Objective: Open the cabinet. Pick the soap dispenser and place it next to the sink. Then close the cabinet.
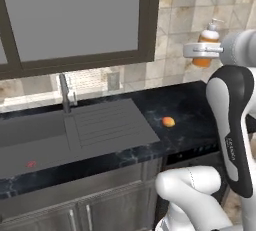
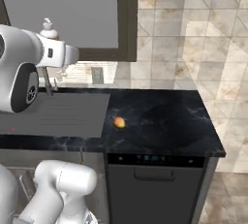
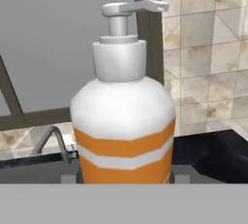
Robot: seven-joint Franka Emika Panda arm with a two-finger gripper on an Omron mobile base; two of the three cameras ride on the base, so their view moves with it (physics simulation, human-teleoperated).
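Observation:
The soap dispenser [image 3: 123, 121] is a white bottle with orange bands and a white pump. It hangs upright in the air with my gripper [image 3: 125, 177] shut on its lower body. In the left base view the soap dispenser [image 1: 207, 40] and gripper [image 1: 202, 51] are high at the right, over the right part of the counter. From the right base view, just the pump and white top of the soap dispenser [image 2: 48, 28] peek over my hand. The sink [image 1: 30, 145] with its ribbed drainboard lies at the left, well below the bottle. A cabinet is under the sink.
A faucet [image 1: 64, 92] stands behind the sink. A small orange fruit [image 1: 169, 121] lies on the black counter [image 2: 164, 126] right of the drainboard. A large dark-framed grey pane [image 1: 75, 15] covers the wall. A dishwasher front [image 2: 155, 189] sits under the counter's right end.

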